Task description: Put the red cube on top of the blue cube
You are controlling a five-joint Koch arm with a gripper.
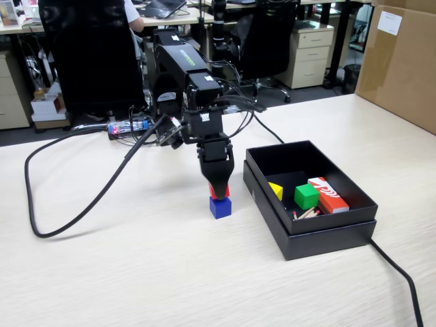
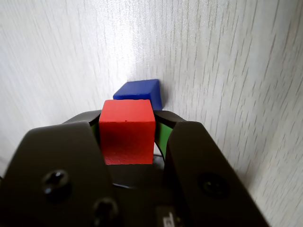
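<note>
The pincer (image 2: 128, 130) is pinching the red cube (image 2: 127, 137), one jaw pressed to each side face, with the cube's top and front faces clear in the wrist view. Taking the blue cube (image 2: 140, 93) as landmark: it stands on the pale worktop (image 2: 227, 71), and in the wrist view the red cube lies just nearer the camera than it, shifted slightly left, so the blue cube's far right corner peeps past. In the fixed view the red cube (image 1: 218, 192) sits directly over the blue cube (image 1: 220, 207), apparently touching or nearly touching its top; whether it rests fully there cannot be told.

Neither cube has a long axis. What matters is face alignment: the red cube looks square to the pincer, while the blue cube appears turned a little relative to it, its edges angled in the wrist view. To my judgement, the coming move calls for a small correction toward the blue cube's centre before the jaws part, otherwise the red cube could overhang.
</note>
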